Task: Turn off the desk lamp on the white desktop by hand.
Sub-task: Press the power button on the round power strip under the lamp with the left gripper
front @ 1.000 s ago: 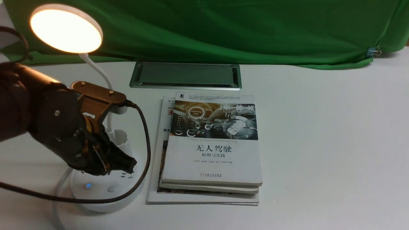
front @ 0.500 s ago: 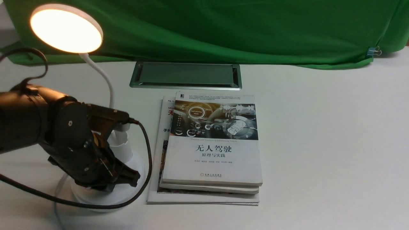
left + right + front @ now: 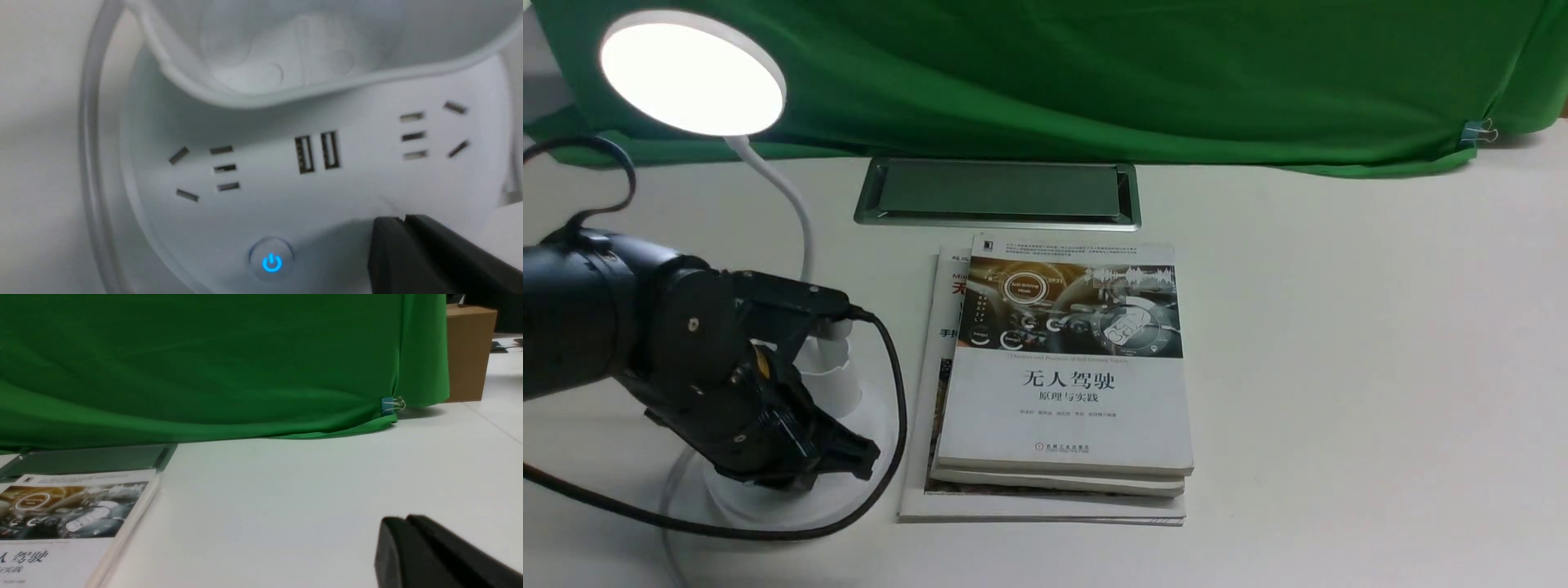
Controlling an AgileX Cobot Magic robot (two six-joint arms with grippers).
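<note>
At the near left corner of the counter (image 3: 1339, 367) the desk lamp (image 3: 693, 77) is stood. Its round head is lit and is carried on a thin bent neck (image 3: 784, 196) above a small cup (image 3: 837, 376) and a round socket base (image 3: 760, 510). The front of the base is covered by the black left arm, from which a black cable (image 3: 894, 392) is looped. The left fingers (image 3: 849, 449) are clenched together with nothing between them, and their tips are set low at the front of the base. A power button (image 3: 271, 262) is seen glowing blue just beside those tips; whether the tips are pressed onto the base cannot be told.

A silver-framed grey hatch (image 3: 996, 192) is let into the counter at the middle of the far edge. A stack of books (image 3: 1066, 392) is laid just in front of it, beside the lamp. A green cloth (image 3: 1094, 73) is draped along the far edge and is pinned by a binder clip (image 3: 1476, 132) near the far right corner. The right fingers (image 3: 416, 551) are clenched on nothing, low over the bare counter.
</note>
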